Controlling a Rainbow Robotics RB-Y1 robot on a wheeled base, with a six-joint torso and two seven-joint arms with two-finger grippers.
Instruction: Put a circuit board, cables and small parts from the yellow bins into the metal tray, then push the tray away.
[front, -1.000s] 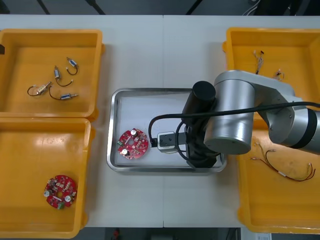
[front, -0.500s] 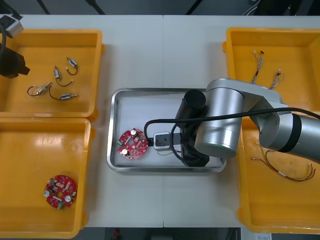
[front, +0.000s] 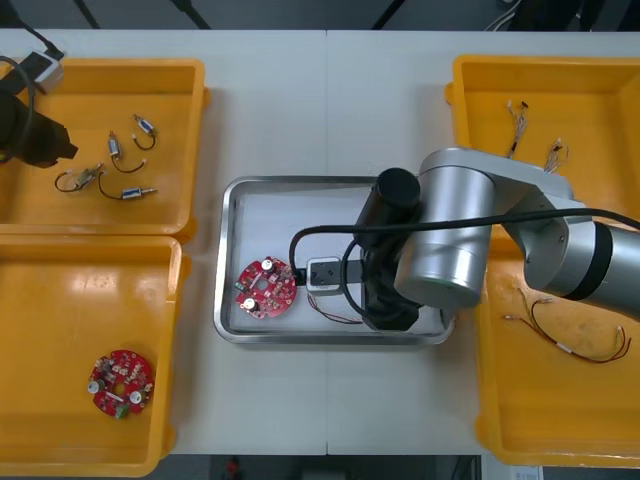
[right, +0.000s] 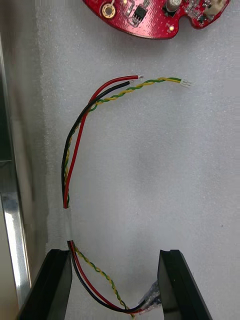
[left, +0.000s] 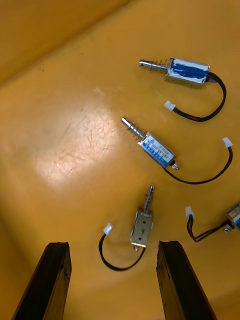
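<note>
Front view: the right arm (front: 445, 250) is over the tray (front: 300, 188). A board (front: 266, 288) and a cable (front: 332, 313) lie inside it.

Right wrist view: the right gripper (right: 116, 287) has its fingers wide apart and grips nothing. The cable lies between them.

Left wrist view: the left gripper (left: 117, 282) is spread wide and empty, above small parts (left: 144, 226) in a bin (left: 60, 125).

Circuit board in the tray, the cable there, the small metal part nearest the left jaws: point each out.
Circuit board (front: 266, 288): front view, middle of red disc.
Cable (right: 68, 222): right wrist view, white wrap.
Small metal part (left: 142, 227): left wrist view, metal body.
</note>
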